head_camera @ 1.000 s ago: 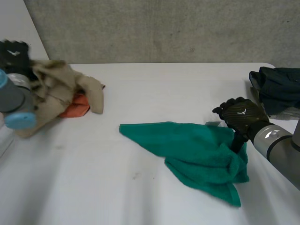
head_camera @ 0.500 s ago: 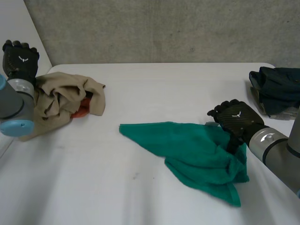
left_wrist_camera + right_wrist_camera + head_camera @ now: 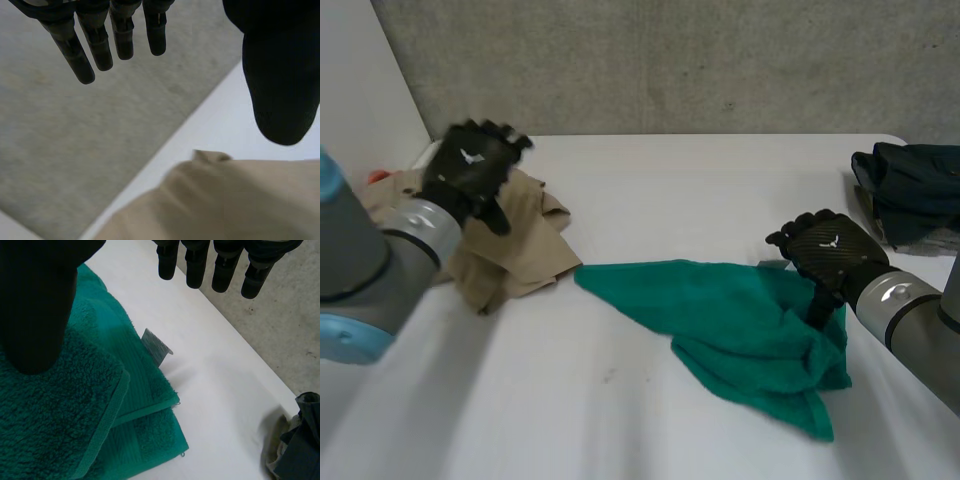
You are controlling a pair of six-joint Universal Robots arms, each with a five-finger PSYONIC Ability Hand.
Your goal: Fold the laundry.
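Swung in from the upper-left corner, the left hand [image 3: 473, 172] now hangs over the beige cloth [image 3: 520, 250] at mid-left, its fingers [image 3: 120, 35] straight and holding nothing; the green towel [image 3: 740, 320] lies crumpled at lower right of the white table [image 3: 670, 190]; the right hand [image 3: 828, 252] is at the towel's right edge, its fingers [image 3: 195, 265] straight over bare table, thumb above the towel, gripping nothing.

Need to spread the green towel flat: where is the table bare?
Free: the far middle of the table, between the beige garment and the dark clothes; also the near left, in front of the beige garment, beside the green towel. Crowded: the right side, with the right hand at the towel's edge.
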